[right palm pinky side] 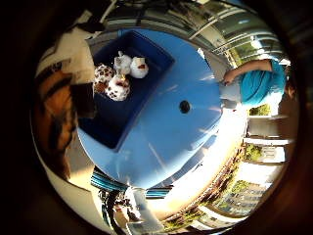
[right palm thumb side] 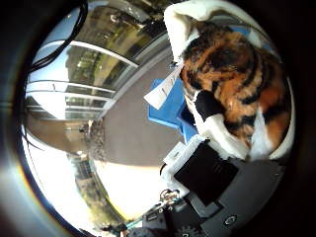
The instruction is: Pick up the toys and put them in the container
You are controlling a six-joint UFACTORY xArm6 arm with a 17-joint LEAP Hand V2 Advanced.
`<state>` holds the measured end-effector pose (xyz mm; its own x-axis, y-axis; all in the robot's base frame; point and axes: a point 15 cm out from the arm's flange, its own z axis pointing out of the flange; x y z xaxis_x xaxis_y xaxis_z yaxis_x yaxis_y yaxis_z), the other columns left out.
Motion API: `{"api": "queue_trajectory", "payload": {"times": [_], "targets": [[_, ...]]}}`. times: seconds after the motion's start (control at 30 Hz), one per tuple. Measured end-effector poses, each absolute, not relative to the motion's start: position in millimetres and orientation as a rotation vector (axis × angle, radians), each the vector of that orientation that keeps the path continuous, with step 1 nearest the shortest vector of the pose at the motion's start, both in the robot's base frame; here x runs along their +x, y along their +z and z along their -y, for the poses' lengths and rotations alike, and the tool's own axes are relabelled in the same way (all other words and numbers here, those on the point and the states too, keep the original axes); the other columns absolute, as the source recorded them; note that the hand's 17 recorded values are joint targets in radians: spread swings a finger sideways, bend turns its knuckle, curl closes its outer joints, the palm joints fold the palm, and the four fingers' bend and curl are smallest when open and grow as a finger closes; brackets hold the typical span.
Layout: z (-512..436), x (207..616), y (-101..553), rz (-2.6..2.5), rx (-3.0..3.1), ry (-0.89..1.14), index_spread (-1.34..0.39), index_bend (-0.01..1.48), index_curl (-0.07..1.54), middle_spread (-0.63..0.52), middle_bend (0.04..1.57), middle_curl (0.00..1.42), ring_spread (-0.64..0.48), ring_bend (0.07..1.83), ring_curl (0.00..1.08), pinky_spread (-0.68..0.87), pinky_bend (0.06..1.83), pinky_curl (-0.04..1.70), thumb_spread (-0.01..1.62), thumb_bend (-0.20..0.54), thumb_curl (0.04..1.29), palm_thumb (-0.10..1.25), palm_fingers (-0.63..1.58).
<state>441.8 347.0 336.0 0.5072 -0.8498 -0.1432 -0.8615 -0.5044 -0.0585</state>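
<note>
Orange-and-black striped plush toy [right palm thumb side: 232,84] held close against the palm of the robot hand [right palm thumb side: 207,177].

Its fur fills much of the thumb-side view, and a white and black finger part presses against it, so the robot hand looks clamped on the toy. A white tag [right palm thumb side: 163,91] sticks out beside it. Below, a dark blue bin [right palm pinky side: 122,112] sits on the round blue worktop [right palm pinky side: 181,132], with several small white and brown-spotted toys [right palm pinky side: 120,76] bunched at one end of it.
</note>
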Motion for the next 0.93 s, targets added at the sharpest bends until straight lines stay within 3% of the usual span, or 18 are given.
{"api": "queue_trajectory", "payload": {"times": [0.17, 0.27, 0.33, 0.53, 0.73, 0.93], "targets": [[-357, 439, 286, -1.53, -2.698, 0.214, -1.11, 0.56, 1.09, -0.21, 1.12, 1.03, 0.02, 1.43, 0.71, 0.19, 1.55, 0.77, 1.12, -0.033, 0.78, 0.8, 0.58], [-356, 433, 274, -1.543, -2.731, 0.246, -0.89, 0.33, 1.04, -0.15, 0.74, 0.86, 0.12, 1.22, 0.65, 0.27, 1.49, 0.76, 1.12, -0.04, 0.72, 0.75, -0.05], [-354, 431, 268, -1.547, -2.751, 0.263, -0.82, 0.29, 0.98, -0.1, 0.57, 0.75, 0.17, 1.01, 0.55, 0.32, 1.37, 0.69, 1.13, -0.034, 0.7, 0.74, -0.23], [-345, 428, 276, -1.533, -2.767, 0.276, -0.62, 0.12, 0.75, 0.04, 0.23, 0.53, 0.28, 0.62, 0.35, 0.42, 1.05, 0.51, 1.12, -0.032, 0.63, 0.73, -0.21], [-338, 431, 308, -1.497, -2.725, 0.243, -0.5, 0.13, 0.57, 0.08, 0.15, 0.43, 0.32, 0.49, 0.3, 0.47, 0.88, 0.41, 1.11, -0.027, 0.58, 0.73, -0.12], [-311, 415, 383, -1.461, -2.64, 0.25, -0.44, 0.17, 0.47, 0.09, 0.14, 0.36, 0.32, 0.42, 0.29, 0.48, 0.78, 0.35, 1.12, -0.025, 0.56, 0.74, -0.07]]}}
